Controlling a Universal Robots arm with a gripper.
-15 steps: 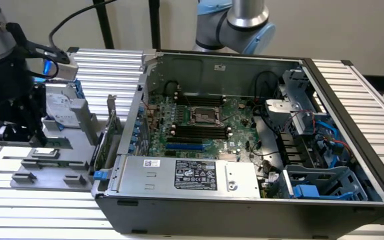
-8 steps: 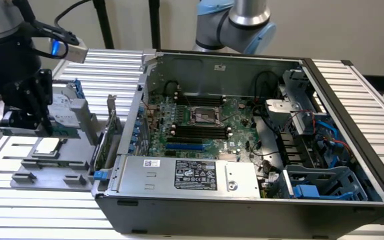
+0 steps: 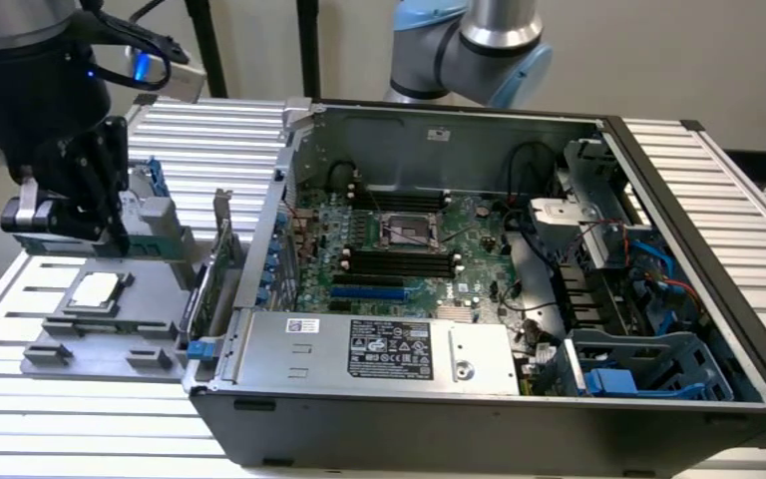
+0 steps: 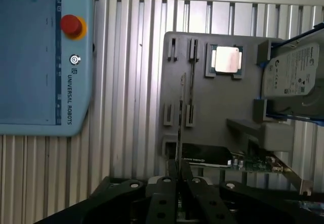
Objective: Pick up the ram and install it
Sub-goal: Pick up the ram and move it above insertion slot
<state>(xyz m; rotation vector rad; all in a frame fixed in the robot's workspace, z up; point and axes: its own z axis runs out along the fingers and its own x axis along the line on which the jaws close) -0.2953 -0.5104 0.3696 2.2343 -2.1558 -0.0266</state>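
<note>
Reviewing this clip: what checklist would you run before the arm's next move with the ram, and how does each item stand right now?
1. Grip on the ram: ok. The gripper is shut on it, and the stick is seen edge-on.
2. Ram clear of the gray fixture tray: cannot tell.
3. Computer case open: ok. Its interior is exposed.
4. Memory slots free: ok. They look empty.
5. Processor chip seated: ok. It lies in its tray pocket.
</note>
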